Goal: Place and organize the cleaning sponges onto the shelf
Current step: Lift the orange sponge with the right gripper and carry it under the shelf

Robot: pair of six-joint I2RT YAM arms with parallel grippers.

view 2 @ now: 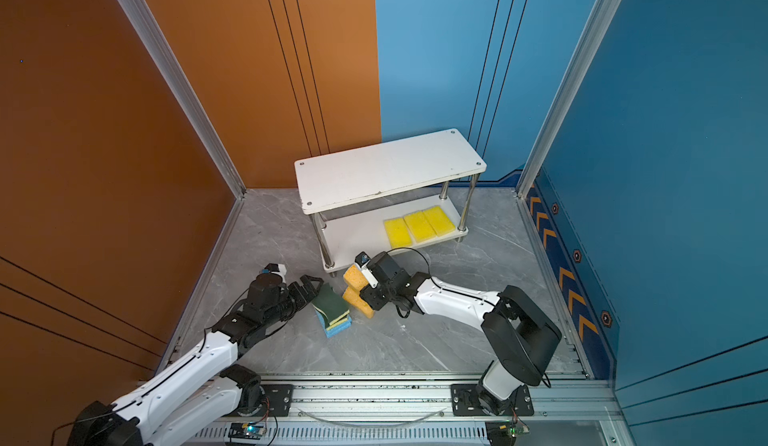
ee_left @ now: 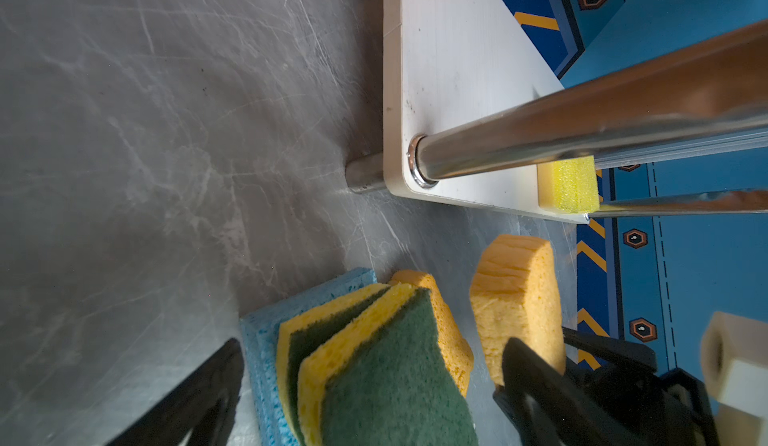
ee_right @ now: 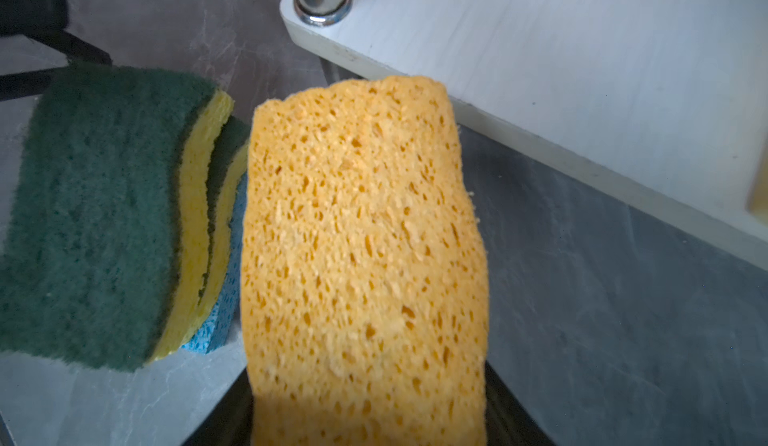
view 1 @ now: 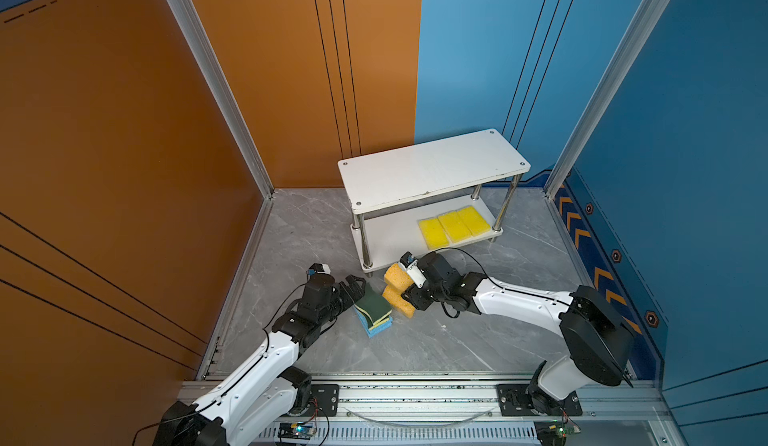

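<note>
1. Gripping an orange porous sponge [view 1: 397, 275] in the right fingers [view 1: 409, 289], closed across its near end, held raised off the bench [view 1: 457, 331] with its far end close to the near-left corner of the shelf [view 1: 432, 169].
2. Leaving a second orange sponge [view 1: 399, 303] flat on the bench just beneath, touching a stack on its left: two green-topped scouring sponges [view 1: 374, 304] over light blue sponges [view 1: 377, 331].
3. Spreading the left fingers [view 1: 354, 287] wide at the stack's far-left end, gripping nothing; unable to tell whether touching the green top.
4. Counting three bright yellow sponges [view 1: 453, 225] already side by side at the right end of the lower board [view 1: 386, 238], with nothing on the top board [view 1: 478, 157].
5. Judging by look: light, soft, squashy, rough enough not to slip. Likely to sag if pinched at one end, so better taken across the short width near the middle, with a gentle squeeze. Stacked ones liable to drag a neighbour along; blue ones at the bottom probably hardest to get under.
6. Finding no brand, label or readable writing on sponges or shelf.
</note>
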